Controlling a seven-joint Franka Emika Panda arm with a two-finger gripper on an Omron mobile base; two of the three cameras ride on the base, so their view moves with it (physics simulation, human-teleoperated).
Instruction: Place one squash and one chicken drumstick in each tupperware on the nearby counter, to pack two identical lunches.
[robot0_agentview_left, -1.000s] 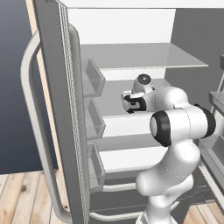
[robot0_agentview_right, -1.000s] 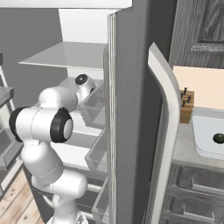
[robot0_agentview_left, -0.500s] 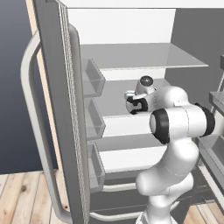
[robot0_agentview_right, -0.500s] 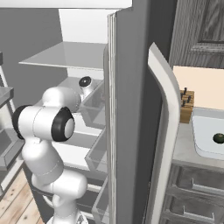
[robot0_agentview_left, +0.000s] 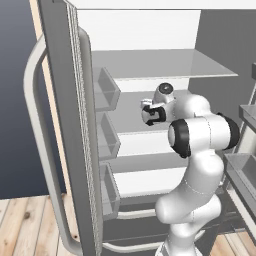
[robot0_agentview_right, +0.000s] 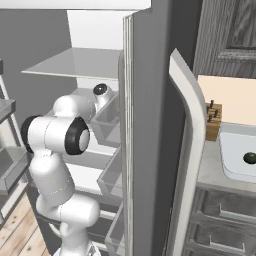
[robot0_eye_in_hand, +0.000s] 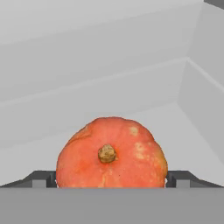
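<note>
Reaching into the fridge, the gripper (robot0_eye_in_hand: 112, 179) has its jaws spread wide either side of the orange-red squash (robot0_eye_in_hand: 111, 153) on a white shelf (robot0_eye_in_hand: 131, 83); closing off-centre could roll the round squash away

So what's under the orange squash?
The orange squash sits on a pale grey fridge shelf. Its underside is hidden behind its own body, between the open end effector.

The arm (robot0_agentview_right: 57, 150) reached into the open fridge (robot0_agentview_right: 150, 125), towards its shelves. A knife block (robot0_agentview_right: 213, 121) stood on the counter (robot0_agentview_right: 212, 167) beside a white tupperware (robot0_agentview_right: 235, 150) that held a dark squash (robot0_agentview_right: 250, 158).
</note>
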